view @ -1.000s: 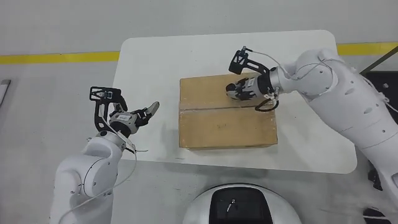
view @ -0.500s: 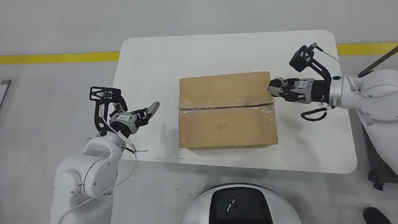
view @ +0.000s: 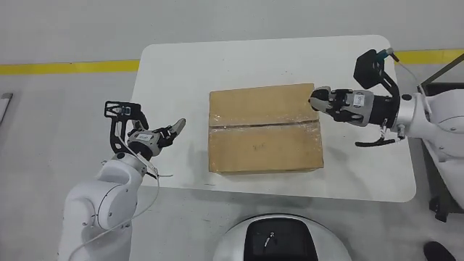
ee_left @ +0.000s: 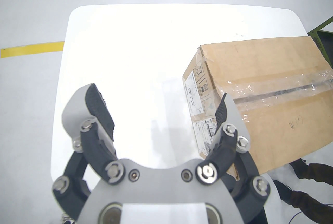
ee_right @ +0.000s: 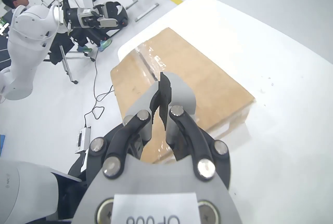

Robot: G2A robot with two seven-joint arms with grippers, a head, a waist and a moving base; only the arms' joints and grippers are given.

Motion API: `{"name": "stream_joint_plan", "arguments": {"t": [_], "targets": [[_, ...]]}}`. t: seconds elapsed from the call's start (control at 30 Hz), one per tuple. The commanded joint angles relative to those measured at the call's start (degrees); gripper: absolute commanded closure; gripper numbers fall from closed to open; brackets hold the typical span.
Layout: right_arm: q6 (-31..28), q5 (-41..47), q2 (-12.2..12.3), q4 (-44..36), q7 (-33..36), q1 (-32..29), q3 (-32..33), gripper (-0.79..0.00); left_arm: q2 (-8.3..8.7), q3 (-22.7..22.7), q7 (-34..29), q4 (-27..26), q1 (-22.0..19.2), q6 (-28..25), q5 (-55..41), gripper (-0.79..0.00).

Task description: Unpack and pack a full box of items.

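Note:
A closed cardboard box (view: 264,127) sits mid-table, its top seam sealed with clear tape (view: 261,122). My right gripper (view: 314,100) is shut with nothing in it, at the box's right end near its far corner. In the right wrist view the shut fingertips (ee_right: 163,84) hover over the box (ee_right: 197,71), just above the taped seam. My left gripper (view: 174,127) hangs open at the table's left edge, well clear of the box. Its own view shows the open gripper (ee_left: 161,108) with the box's labelled end (ee_left: 200,95) beyond one finger.
The white table (view: 181,65) has bare room left of and behind the box, with a slightly wider strip to its right. A yellow floor line (view: 69,66) runs behind the table. A dark frame (view: 451,80) stands off the table's right side.
My right gripper has drawn back from the middle of the box's top seam to the box's right end, staying shut. The left arm and the box have not moved.

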Motion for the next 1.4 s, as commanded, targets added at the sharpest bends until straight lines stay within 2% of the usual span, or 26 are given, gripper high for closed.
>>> {"name": "stream_joint_plan", "arguments": {"t": [0.0, 0.1, 0.17, 0.43, 0.63, 0.83, 0.97, 1.1, 1.37], "targets": [[-1.2, -0.1, -0.8, 2.6, -2.4, 3.2, -5.5, 0.000, 0.05, -1.0, 0.7, 0.2, 0.8, 0.7, 0.4, -0.785], [-3.1, -1.6, -2.4, 7.7, -5.6, 8.2, -13.6, 0.000, 0.12, -2.8, 0.8, 0.6, 1.6, 2.1, 0.7, -0.785], [-4.2, 0.9, -4.0, 12.0, -7.8, 12.1, -19.4, 0.000, 0.15, -4.2, 1.1, 1.0, 2.0, 3.1, 0.7, -0.785], [-5.3, 8.2, -11.5, 27.5, -7.6, 29.4, -38.4, 0.000, 0.27, -7.3, 1.8, 1.5, 3.7, 4.9, 1.0, -0.785], [-4.7, 13.7, -17.2, 37.5, -5.8, 37.3, -47.2, 0.000, 0.28, -7.4, 2.1, 1.5, 3.9, 5.0, 1.1, -0.785], [-2.1, 15.9, -21.4, 45.9, -2.6, 40.3, -52.2, 0.000, 0.28, -7.4, 2.1, 1.5, 3.9, 5.0, 1.1, -0.785], [-2.4, 16.4, -22.7, 49.7, -1.5, 40.5, -53.0, 0.000, 0.28, -7.4, 2.1, 1.5, 3.9, 5.0, 1.1, -0.785], [-3.0, 15.6, -22.8, 51.3, -0.6, 40.2, -52.5, 0.000, 0.28, -7.4, 2.1, 1.5, 3.9, 5.0, 1.1, -0.785], [-3.2, 12.7, -20.0, 49.1, 2.3, 37.4, -48.2, 0.000, 0.28, -7.4, 2.1, 1.5, 3.9, 5.0, 1.1, -0.785]]}}
